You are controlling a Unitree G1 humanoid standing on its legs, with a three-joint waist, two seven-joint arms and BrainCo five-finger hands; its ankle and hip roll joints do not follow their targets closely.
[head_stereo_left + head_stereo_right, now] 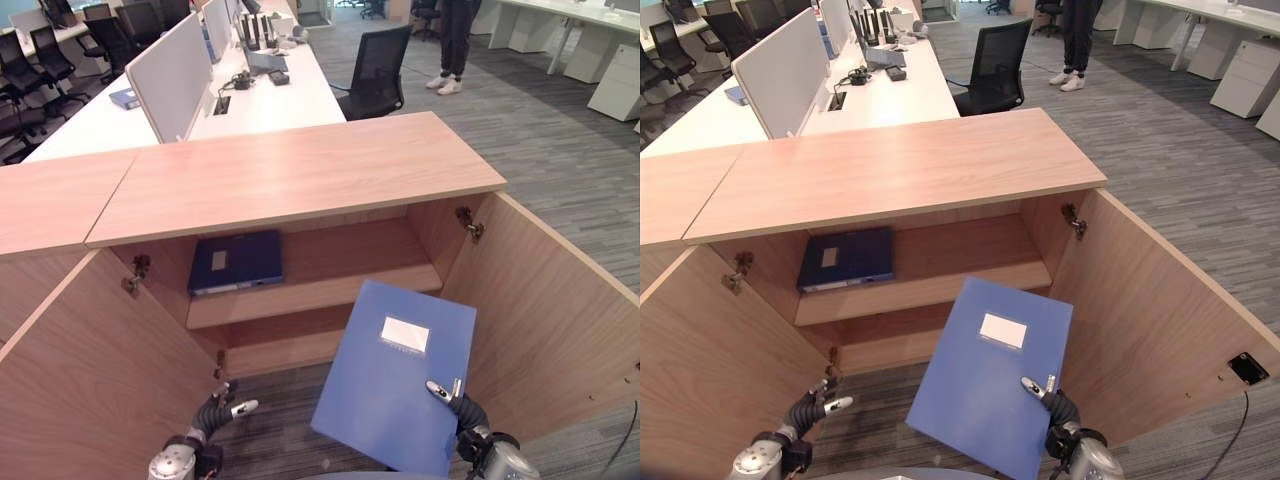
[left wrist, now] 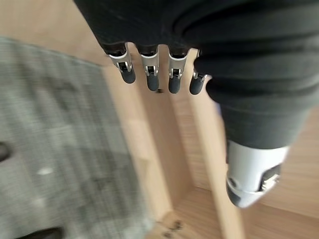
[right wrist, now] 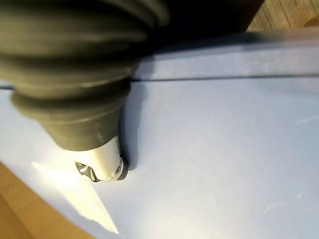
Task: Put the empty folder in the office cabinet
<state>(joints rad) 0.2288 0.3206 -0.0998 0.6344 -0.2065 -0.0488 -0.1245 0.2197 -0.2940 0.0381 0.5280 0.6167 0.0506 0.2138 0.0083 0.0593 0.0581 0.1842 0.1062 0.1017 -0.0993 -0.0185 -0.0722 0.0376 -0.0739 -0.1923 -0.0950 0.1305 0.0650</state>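
Observation:
A blue folder with a white label hangs tilted in front of the open wooden cabinet, below its shelf. My right hand holds it by the middle of its right edge, thumb pressed on the blue cover. My left hand hovers low by the left door, fingers relaxed and holding nothing. A second, darker blue folder lies flat on the left part of the cabinet shelf.
Both cabinet doors stand wide open, the left door and the right door flanking the opening. Behind the cabinet are white desks, a black office chair and a standing person.

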